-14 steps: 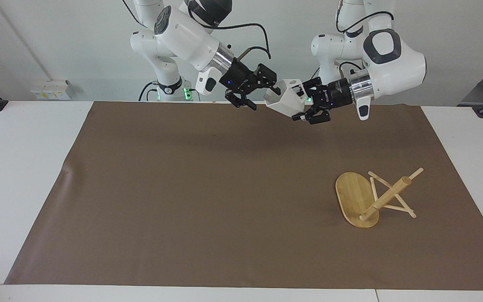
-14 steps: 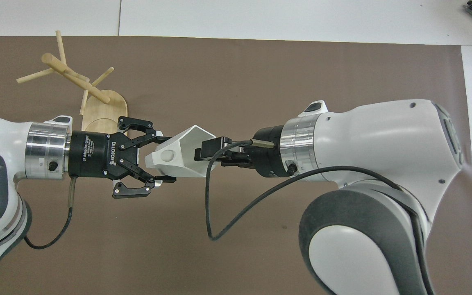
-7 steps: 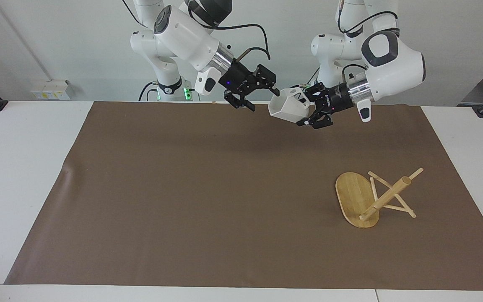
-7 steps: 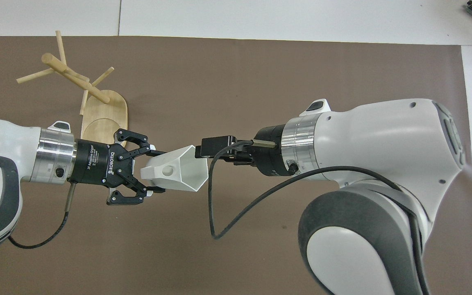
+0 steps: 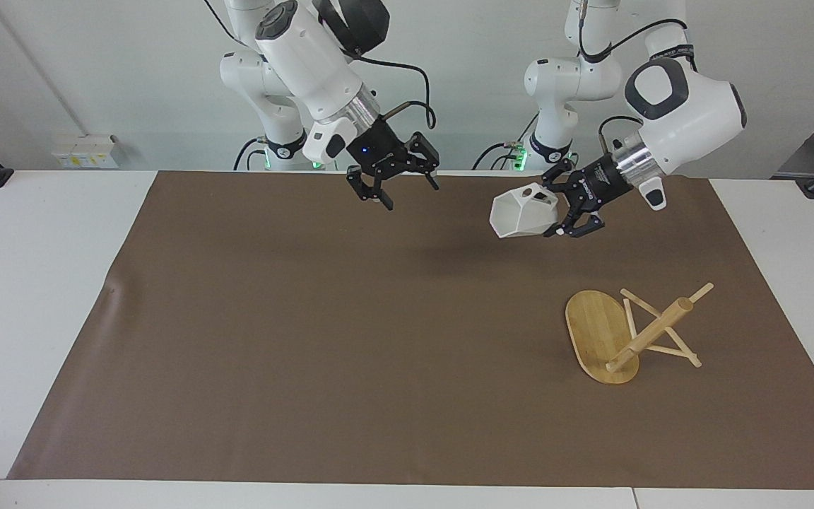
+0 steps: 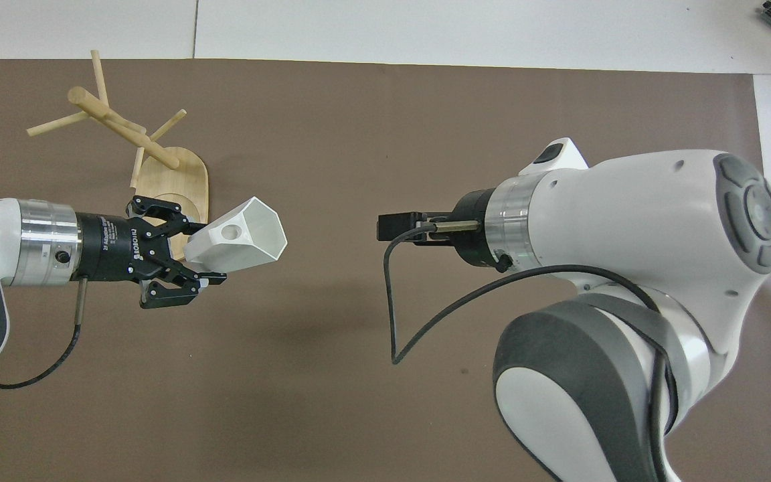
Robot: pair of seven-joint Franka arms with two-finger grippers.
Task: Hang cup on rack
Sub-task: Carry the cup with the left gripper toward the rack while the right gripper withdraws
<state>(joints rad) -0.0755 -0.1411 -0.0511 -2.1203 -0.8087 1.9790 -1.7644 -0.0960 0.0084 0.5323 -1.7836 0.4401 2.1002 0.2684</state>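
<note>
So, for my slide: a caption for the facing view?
Left gripper carries the cup over the mat, rack standing untouched; right gripper open.

cup (image 5: pixel 522 215): white | rack (image 5: pixel 622 332): light bamboo | mat (image 5: pixel 308 339): brown

- The facing view looks from high up across the table (image 5: pixel 39 283) toward the two robot arms, which stand at its top edge against a pale wall. It sits well back and takes in the whole brown mat (image 5: pixel 350 339).
- The overhead view looks steeply down from above the robots' own end, facing forward. It is much nearer, so the arms fill its lower corners and only part of the brown mat shows.
- Both views share the middle of the mat, the wooden rack (image 5: pixel 626 332) standing on it, and the white cup (image 5: pixel 523 212) held up in the air.
- The views are half a turn apart: the rack sits at the right in one and at the left in the other.
</note>
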